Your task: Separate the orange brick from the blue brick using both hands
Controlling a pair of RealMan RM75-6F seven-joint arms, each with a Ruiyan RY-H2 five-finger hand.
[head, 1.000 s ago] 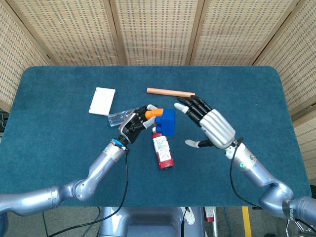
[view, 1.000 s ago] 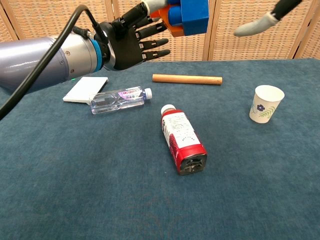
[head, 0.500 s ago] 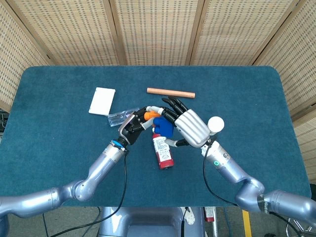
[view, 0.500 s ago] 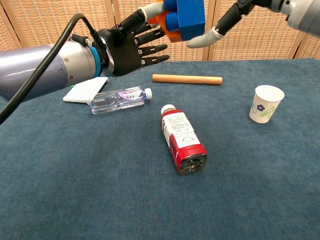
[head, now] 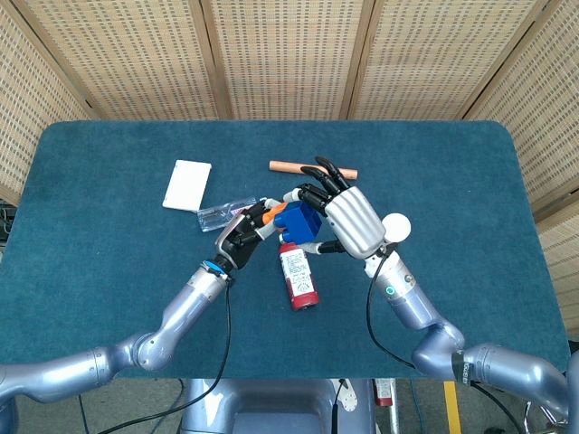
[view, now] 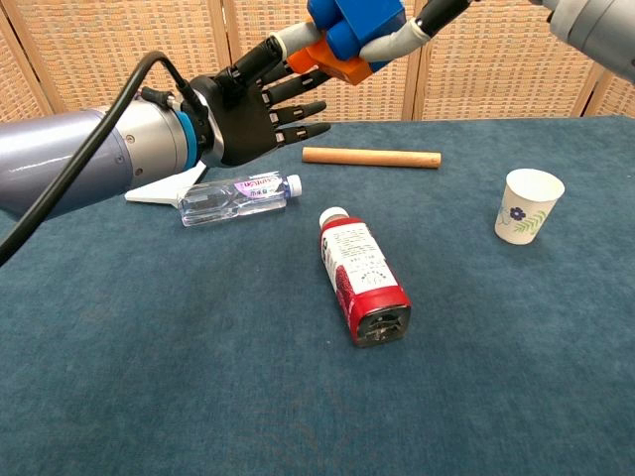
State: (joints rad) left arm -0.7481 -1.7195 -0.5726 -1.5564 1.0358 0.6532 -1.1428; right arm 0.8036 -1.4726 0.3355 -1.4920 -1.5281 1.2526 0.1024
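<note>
Since half a second ago the right hand (head: 351, 220) has closed in from beside the blue brick (head: 301, 221) and now wraps it, and the joined pair has tilted, as the chest view shows. The right hand's silver back faces the head camera, its black fingers (head: 318, 192) curling over the brick's far side and its pale thumb (view: 397, 40) pressing the near face in the chest view. The left hand (head: 241, 237) holds the orange brick (head: 279, 211) at its fingertips; in the chest view its dark palm faces the camera with the lower fingers (view: 298, 109) spread and straight, only the upper ones reaching the orange piece (view: 327, 61). The two bricks are joined, held in the air above the table (head: 90, 226), over the cap end of the red bottle (head: 297, 276).

The bricks are smooth moulded plastic, blocky, the blue one (view: 353, 22) with rounded studs. The table is covered in napped teal cloth. On it lie a clear ribbed bottle (view: 236, 196) with a pale label, the red bottle (view: 363, 275) on its side with a white cap, a plain wooden stick (view: 371, 157), a flat white card (head: 187, 183), and a paper cup (view: 526, 205) with a printed flower, standing upright. Woven cane panels (head: 280, 54) stand behind.
</note>
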